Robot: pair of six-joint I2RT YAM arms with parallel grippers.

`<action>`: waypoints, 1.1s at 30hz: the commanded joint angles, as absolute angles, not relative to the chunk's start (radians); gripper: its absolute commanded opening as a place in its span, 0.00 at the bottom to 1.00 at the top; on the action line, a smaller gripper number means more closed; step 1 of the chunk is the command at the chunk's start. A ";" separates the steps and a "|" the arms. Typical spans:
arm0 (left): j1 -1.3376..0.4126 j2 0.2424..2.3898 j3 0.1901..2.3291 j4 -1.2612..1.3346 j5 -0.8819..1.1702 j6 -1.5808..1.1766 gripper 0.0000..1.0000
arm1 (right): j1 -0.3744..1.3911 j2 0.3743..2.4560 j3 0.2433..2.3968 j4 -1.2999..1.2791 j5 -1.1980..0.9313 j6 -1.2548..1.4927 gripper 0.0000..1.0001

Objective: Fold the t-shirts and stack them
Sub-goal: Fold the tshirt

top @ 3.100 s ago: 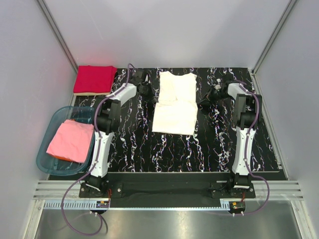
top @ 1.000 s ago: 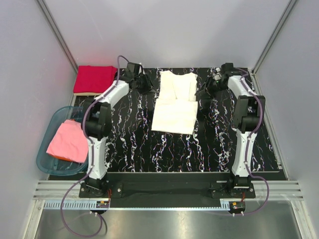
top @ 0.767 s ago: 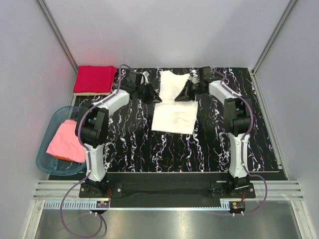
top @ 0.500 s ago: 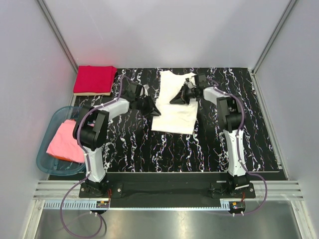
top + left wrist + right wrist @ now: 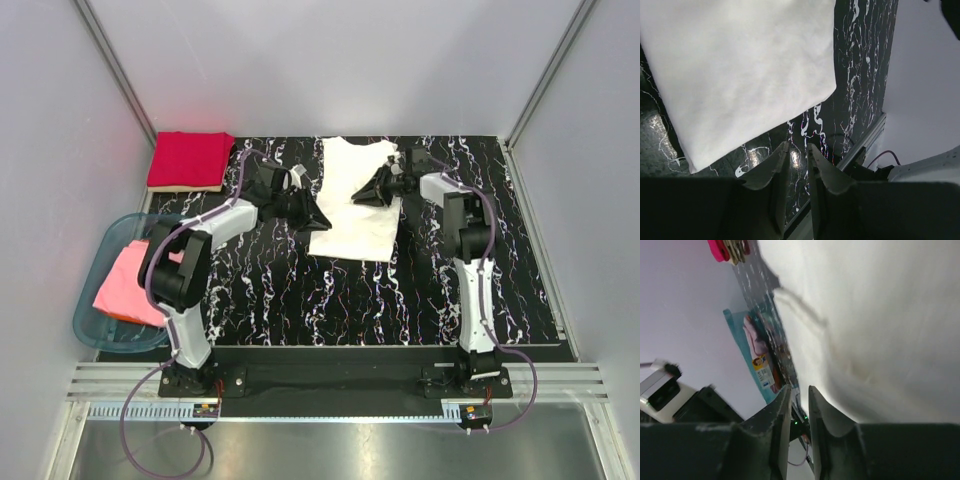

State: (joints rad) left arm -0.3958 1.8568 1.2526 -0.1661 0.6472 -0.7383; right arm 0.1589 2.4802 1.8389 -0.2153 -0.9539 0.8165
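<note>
Jaws on both the left gripper [image 5: 318, 220] and right gripper [image 5: 362, 197] look pinched nearly closed on nothing visible, flanking the half-folded white cotton t-shirt [image 5: 352, 215] at upper-centre of the black marbled table [image 5: 400, 290], long axis running top-to-bottom between them.

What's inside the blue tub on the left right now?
A pink garment lies in the tub. The left arm covers part of it, and something orange shows from beneath the garment.
</note>
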 commanded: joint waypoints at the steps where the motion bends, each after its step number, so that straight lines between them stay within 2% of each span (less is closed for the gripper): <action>1: -0.397 1.920 1.302 -0.123 0.706 -0.745 0.25 | 0.158 2.194 1.755 -0.291 -0.913 0.789 0.30; 4: -0.399 1.991 1.312 -0.127 0.697 -0.724 0.24 | 0.160 2.089 1.614 -0.296 -0.926 0.781 0.30; 7: -0.394 2.043 1.302 -0.138 0.681 -0.703 0.24 | 0.167 2.037 1.467 -0.282 -0.953 0.723 0.25; 10: -0.399 2.062 1.252 -0.115 0.669 -0.707 0.23 | 0.169 2.026 1.335 -0.192 -0.971 0.719 0.16; 11: -0.400 2.060 1.235 -0.114 0.664 -0.704 0.22 | 0.167 2.032 1.277 -0.166 -0.982 0.721 0.13; 19: -0.408 1.962 0.968 -0.069 0.621 -0.696 0.20 | 0.124 2.085 0.961 0.127 -1.005 0.739 0.10; 21: -0.416 1.913 0.928 -0.066 0.621 -0.696 0.19 | 0.101 2.040 0.884 0.150 -1.019 0.753 0.08; 27: -0.472 1.728 0.874 -0.118 0.652 -0.690 0.21 | 0.095 1.725 0.779 -0.099 -0.968 0.671 0.08; 29: -0.477 1.663 0.896 -0.155 0.655 -0.690 0.27 | 0.097 1.651 0.801 -0.250 -0.917 0.606 0.09; 33: -0.477 1.646 0.959 -0.176 0.647 -0.696 0.31 | 0.147 1.663 0.831 -0.268 -0.927 0.614 0.09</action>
